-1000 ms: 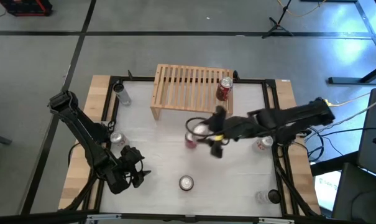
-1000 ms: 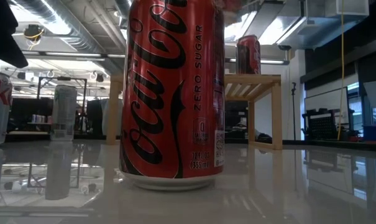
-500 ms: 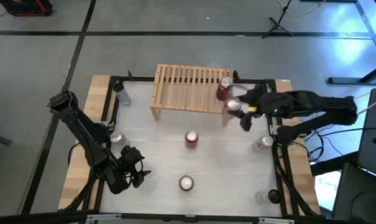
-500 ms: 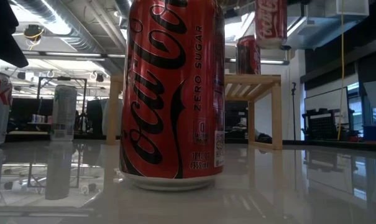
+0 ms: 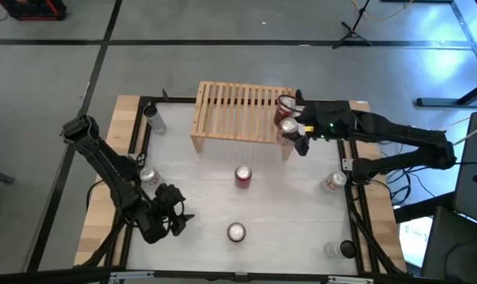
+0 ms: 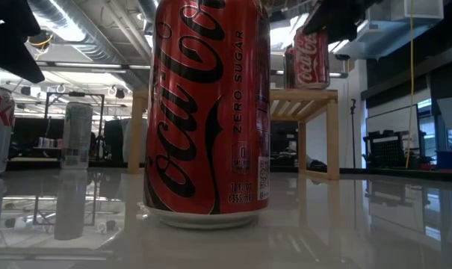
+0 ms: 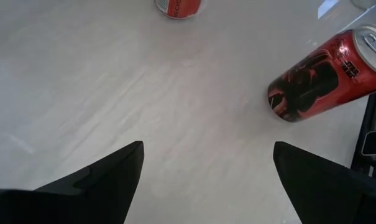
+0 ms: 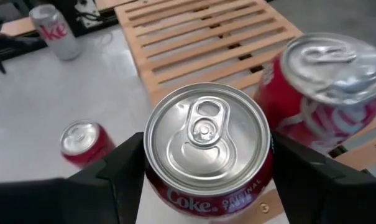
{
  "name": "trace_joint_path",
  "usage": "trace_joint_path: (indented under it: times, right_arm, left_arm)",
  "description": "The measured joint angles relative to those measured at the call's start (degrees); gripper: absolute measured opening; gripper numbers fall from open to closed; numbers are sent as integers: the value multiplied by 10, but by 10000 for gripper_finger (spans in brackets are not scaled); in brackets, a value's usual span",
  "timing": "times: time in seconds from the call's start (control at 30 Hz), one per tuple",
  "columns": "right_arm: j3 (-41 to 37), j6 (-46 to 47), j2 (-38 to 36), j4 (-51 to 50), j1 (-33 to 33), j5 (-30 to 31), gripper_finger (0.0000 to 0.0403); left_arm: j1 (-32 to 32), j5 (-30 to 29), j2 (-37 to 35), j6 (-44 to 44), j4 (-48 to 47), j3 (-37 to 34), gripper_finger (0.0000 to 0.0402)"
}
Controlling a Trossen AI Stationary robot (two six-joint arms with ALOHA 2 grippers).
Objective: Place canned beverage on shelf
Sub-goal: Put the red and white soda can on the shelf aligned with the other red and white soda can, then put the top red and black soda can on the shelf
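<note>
Over the right end of the shelf (image 5: 242, 113), the right gripper (image 5: 292, 132) holds a red Coke can (image 5: 288, 131) upright, fingers clamped on its two sides — the right wrist view shows the can's silver top (image 8: 205, 134) between the dark fingers (image 8: 116, 168). Low view: the held can (image 6: 311, 58) hangs just above the slatted top, not clearly touching it. Just beside it, toward the back of the shelf, stands a second red can (image 5: 285, 105), already on the slats at the right end; in the right wrist view it (image 8: 327, 93) is nearly touching the held one.

Left gripper (image 5: 177, 223) waits low at the table's (image 5: 206, 197) front-left, fingers spread and grasping nothing; its wrist view shows bare tabletop between them and a red-and-black can (image 7: 324, 74) farther off.

Other cans on the table:
- red can (image 5: 243, 175) mid-table, in front of the shelf
- silver-topped can (image 5: 236, 232) near the front edge — the big Coke Zero can (image 6: 207, 112) filling the low view
- silver can (image 5: 150, 177) near the left arm
- tall silver can (image 5: 153, 118) at back-left, beside the shelf
- can (image 5: 333, 181) at the right edge
</note>
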Motion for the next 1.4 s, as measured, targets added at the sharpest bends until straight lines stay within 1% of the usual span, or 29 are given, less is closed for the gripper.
trace_joint_path:
  times: [0.1,0.2,0.33,0.57,0.67,0.87,0.97,1.07,1.2,1.4]
  right_arm:
    - [1,-10,5,9,-23,-25,268]
    - [1,-13,12,16,-31,-40,268]
    - [1,-23,13,18,-31,-25,268]
    - [2,-28,20,24,-31,-19,271]
    - [2,-34,26,26,-29,-10,287]
    - [2,-38,30,21,-30,10,341]
    - [1,-37,30,22,-30,10,358]
    - [7,-36,30,19,-30,9,365]
    - [28,-39,29,17,-30,9,363]
    - [85,-42,29,-35,-30,14,359]
  left_arm:
    - [3,0,0,0,1,0,355]
    - [4,0,0,-1,1,0,355]
    - [4,0,0,-1,2,0,355]
    - [4,0,0,-1,2,0,355]
    - [4,0,0,-1,2,0,355]
    - [4,0,0,-1,8,0,355]
    - [4,0,0,0,10,0,355]
    - [4,0,0,0,10,0,355]
    - [4,0,0,0,10,0,355]
    - [4,0,0,0,10,0,355]
